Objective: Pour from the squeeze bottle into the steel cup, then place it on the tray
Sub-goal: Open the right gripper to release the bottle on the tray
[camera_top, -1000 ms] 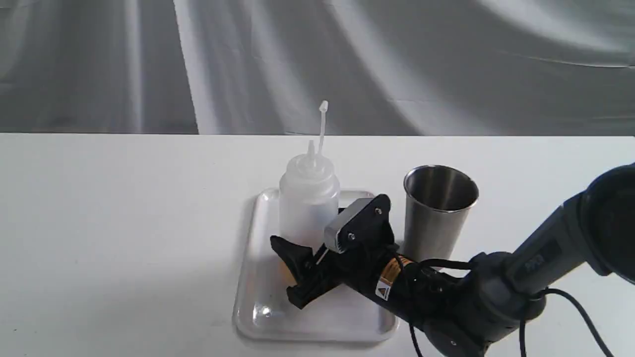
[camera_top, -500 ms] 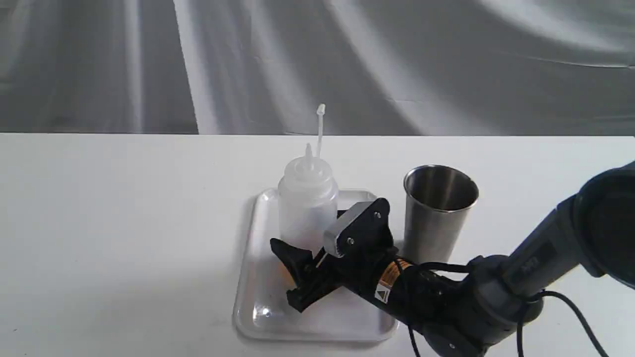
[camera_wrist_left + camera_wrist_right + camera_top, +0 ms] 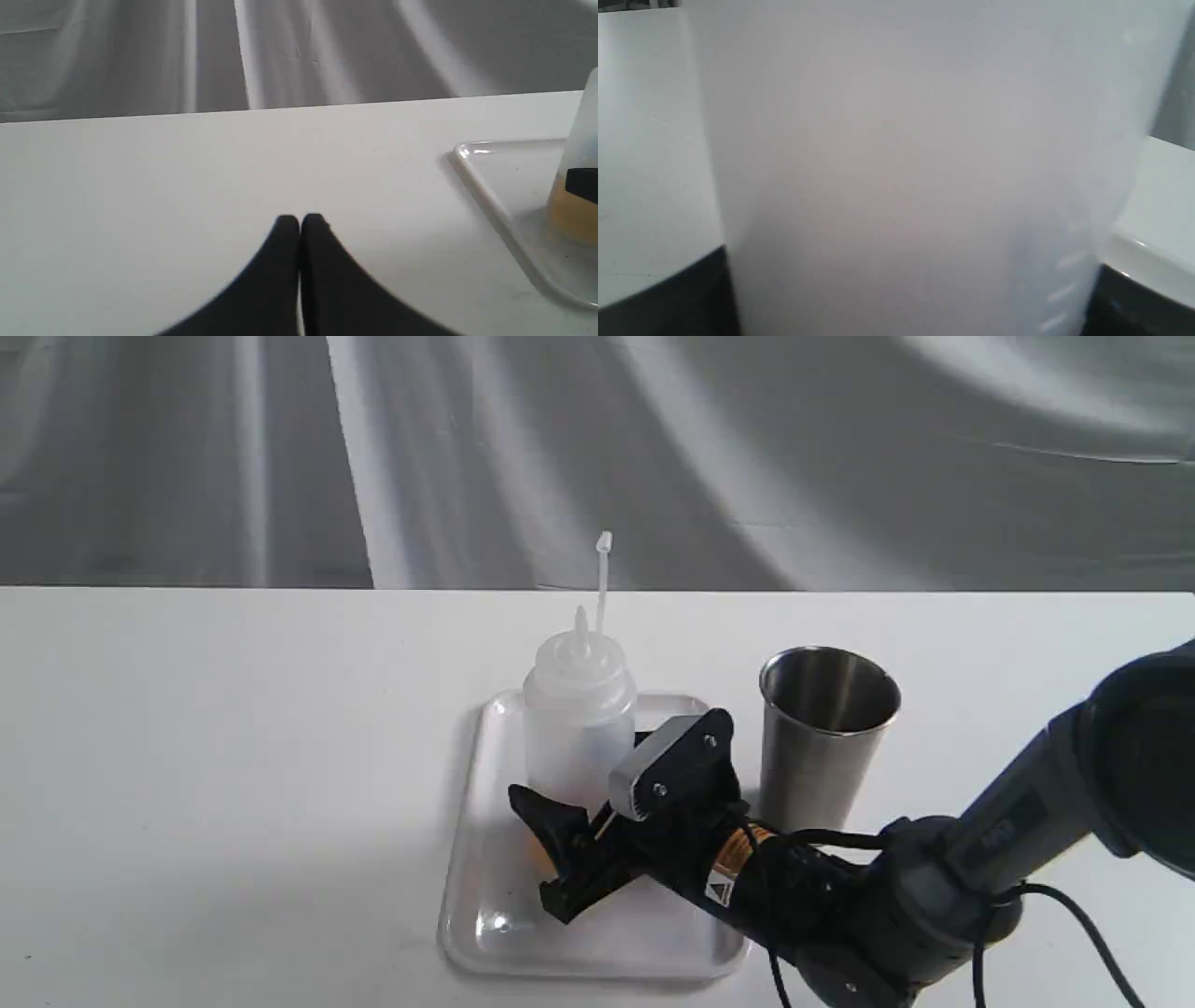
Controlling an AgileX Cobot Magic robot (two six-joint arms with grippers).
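- On the tray (image 3: 499, 919), toward its far half, the squeeze bottle (image 3: 579, 709) stands upright and its base looks to be down on the white surface.
- Right gripper (image 3: 588, 793) comes in low from the near right, jaws clamped on the bottle's lower body, one dark finger on each flank in the wrist view.
- My read: the pour is behind us and this is the set-down, so the job is a clean release. The jaws should part evenly, so neither pad drags the soft wall, and the arm should back out along its own line.
- Watch the steel cup (image 3: 826, 747): it stands on the table just beside the tray, close to the arm, so a sideways swing could clip it.
- Contents: a shallow band of amber liquid (image 3: 567, 214) sits at the bottle's bottom. The nozzle (image 3: 581, 621) is uncapped and the tethered cap (image 3: 604, 539) sticks up on its strap.
- Cup interior is dark and shiny; I cannot tell whether it holds liquid.
- Left gripper (image 3: 299, 224) has its jaws together over the bare table (image 3: 187, 186), well clear of the tray.
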